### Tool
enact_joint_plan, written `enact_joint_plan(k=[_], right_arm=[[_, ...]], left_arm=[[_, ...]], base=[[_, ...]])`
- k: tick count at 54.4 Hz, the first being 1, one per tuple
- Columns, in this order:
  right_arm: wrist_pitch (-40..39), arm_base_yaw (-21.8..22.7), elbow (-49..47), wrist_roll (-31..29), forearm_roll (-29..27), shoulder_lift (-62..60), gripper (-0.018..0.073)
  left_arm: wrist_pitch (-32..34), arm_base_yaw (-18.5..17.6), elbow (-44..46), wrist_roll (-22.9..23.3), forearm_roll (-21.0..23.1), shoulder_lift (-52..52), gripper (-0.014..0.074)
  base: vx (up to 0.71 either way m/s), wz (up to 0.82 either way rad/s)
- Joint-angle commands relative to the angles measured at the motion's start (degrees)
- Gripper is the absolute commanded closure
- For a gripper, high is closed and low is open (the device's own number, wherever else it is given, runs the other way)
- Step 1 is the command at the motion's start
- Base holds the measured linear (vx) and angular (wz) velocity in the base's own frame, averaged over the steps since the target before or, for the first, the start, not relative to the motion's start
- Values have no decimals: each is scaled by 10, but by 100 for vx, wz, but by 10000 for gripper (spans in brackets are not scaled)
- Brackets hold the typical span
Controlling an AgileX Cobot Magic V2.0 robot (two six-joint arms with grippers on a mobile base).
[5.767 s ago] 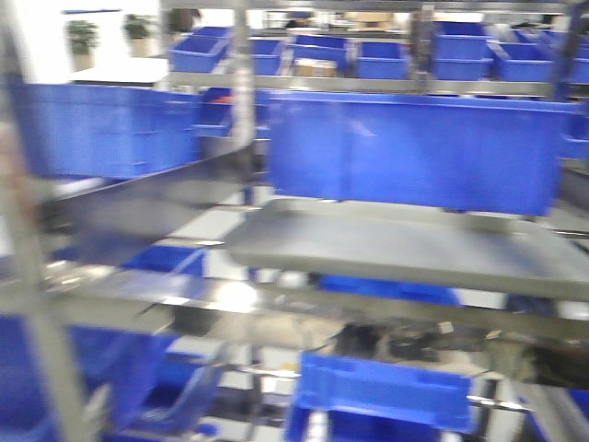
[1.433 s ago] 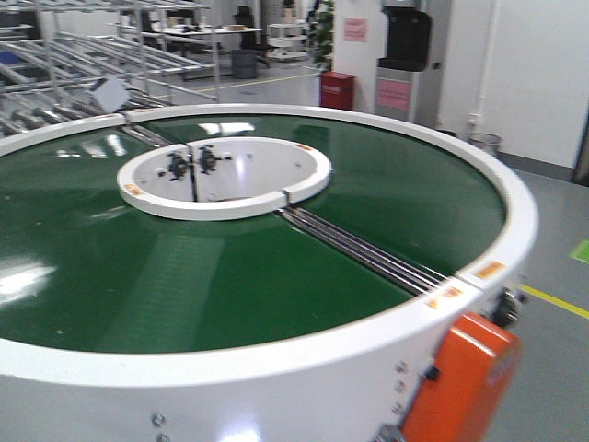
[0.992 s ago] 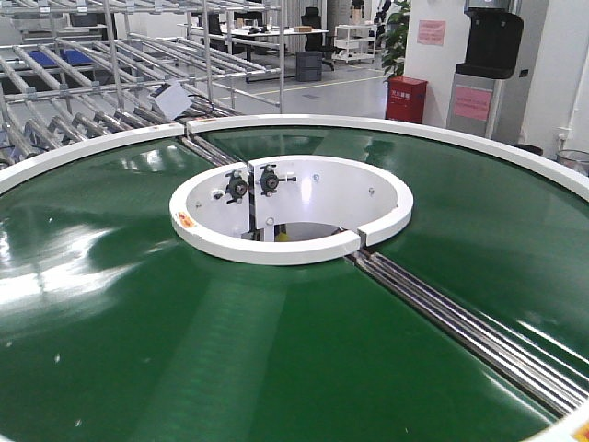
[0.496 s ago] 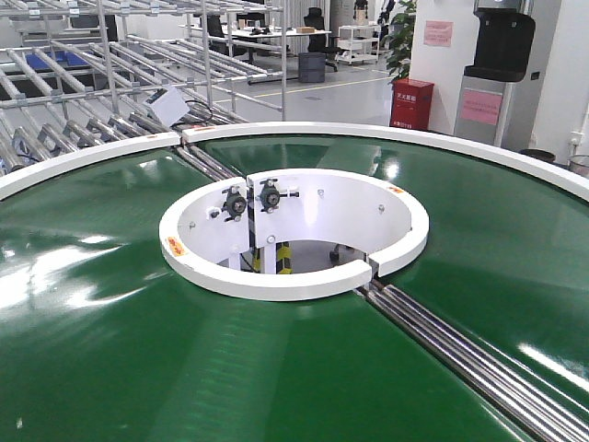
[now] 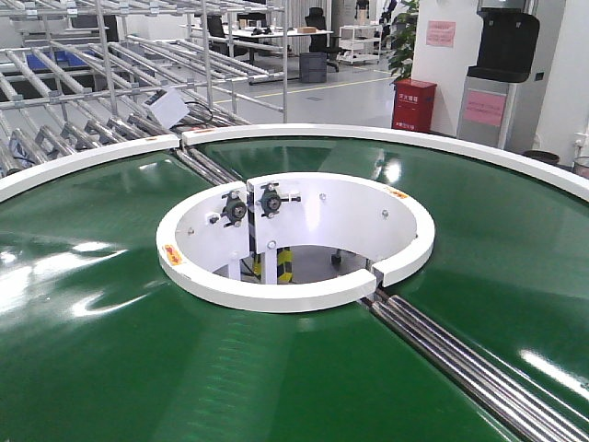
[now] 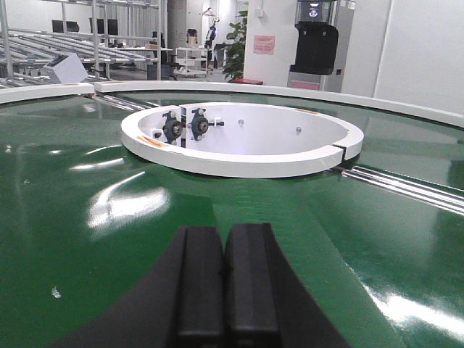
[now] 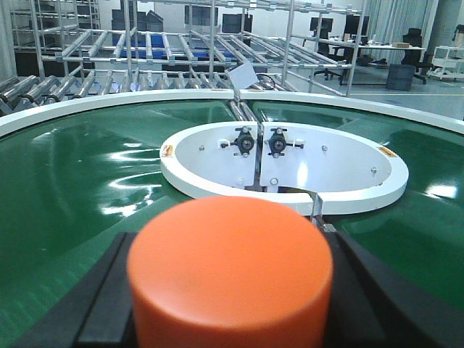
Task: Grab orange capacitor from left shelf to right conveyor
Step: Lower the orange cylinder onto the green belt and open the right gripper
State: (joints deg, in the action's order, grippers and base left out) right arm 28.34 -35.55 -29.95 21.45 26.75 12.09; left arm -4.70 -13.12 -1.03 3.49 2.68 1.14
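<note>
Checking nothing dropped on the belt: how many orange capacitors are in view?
1: the orange capacitor, held in the right gripper over the green belt. Others may lie outside the views.

The conveyor [image 5: 110, 368] is dark green with white rims, the capacitor [image 7: 230, 275] orange, the left tool [image 6: 223, 275] black.

The orange capacitor [image 7: 230, 272], showing only its smooth rounded end, is clamped in the right gripper [image 7: 232, 290], over the conveyor [image 5: 110, 350] with its glossy dark green belt, just short of its white central ring [image 5: 294, 296].
</note>
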Motion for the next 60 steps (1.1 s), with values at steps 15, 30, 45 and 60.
enact_joint_plan(k=[15,30,45,60], right_arm=[[-140,0,-17,1,15,7,567],[-234,1,-17,1,179,148,567],[-438,2,-29,1,193,454,567],[-706,97,-80,-25,21,706,567]], left_arm=[[47,-4,17,3,3,3,603],[47,-4,17,3,3,3,603],[47,-4,17,3,3,3,603],[47,-4,17,3,3,3,603]], base=[[0,0],[0,0],[0,0],[0,0]])
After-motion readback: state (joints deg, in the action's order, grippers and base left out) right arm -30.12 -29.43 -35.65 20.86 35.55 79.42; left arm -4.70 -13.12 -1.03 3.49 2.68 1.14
